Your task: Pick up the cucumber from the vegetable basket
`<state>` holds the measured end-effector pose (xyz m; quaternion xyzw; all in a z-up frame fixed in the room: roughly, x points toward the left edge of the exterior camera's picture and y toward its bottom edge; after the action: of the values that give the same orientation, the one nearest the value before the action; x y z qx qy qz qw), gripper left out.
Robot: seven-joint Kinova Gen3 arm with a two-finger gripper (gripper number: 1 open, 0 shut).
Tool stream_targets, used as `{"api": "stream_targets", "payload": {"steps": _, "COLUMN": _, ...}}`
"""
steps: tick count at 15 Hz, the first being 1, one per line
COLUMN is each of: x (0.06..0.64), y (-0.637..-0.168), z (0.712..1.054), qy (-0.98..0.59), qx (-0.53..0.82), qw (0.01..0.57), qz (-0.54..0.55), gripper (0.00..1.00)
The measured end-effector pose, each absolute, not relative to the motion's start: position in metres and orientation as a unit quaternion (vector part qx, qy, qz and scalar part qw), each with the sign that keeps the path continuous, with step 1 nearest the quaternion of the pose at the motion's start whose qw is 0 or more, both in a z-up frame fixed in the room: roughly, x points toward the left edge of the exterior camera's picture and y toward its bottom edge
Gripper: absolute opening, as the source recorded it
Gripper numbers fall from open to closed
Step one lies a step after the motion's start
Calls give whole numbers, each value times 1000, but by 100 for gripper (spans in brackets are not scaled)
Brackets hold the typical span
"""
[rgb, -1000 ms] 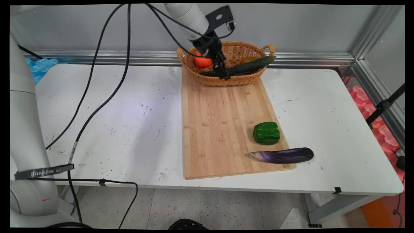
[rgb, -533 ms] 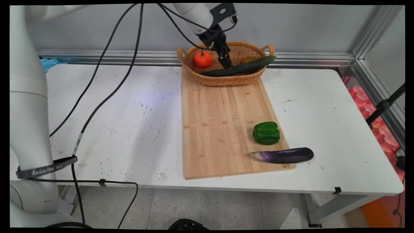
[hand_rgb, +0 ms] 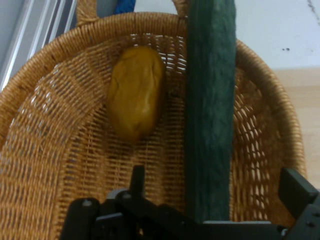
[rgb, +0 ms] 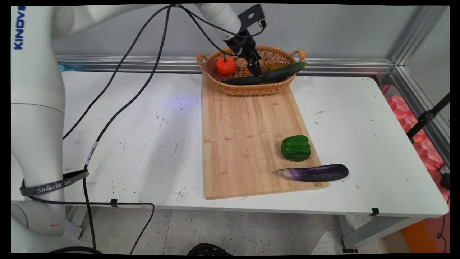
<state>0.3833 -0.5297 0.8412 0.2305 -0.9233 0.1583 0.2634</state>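
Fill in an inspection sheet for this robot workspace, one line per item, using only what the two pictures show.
Surface: white table, speckled with dark marks, carrying a wooden cutting board.
Things: wicker basket at the board's far end holds a small orange pumpkin, a yellowish potato and a long cucumber whose end sticks out over the rim. A green pepper sits on the board; a purple eggplant lies across its near right corner.
Clutter: nothing seen.
Tool: over the basket, open, its two sides either side of the cucumber.
Cables: black cables hang from the arm above the table's left part.
Surroundings: grey wall with a metal rail along its foot.
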Motion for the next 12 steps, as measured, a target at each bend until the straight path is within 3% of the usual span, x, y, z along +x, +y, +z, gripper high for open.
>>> {"api": "stream_targets", "payload": {"steps": 12, "x": 380, "y": -561, "z": 811, "qy": -923, "qx": 214, "qw": 287, "qz": 142, "gripper": 100}}
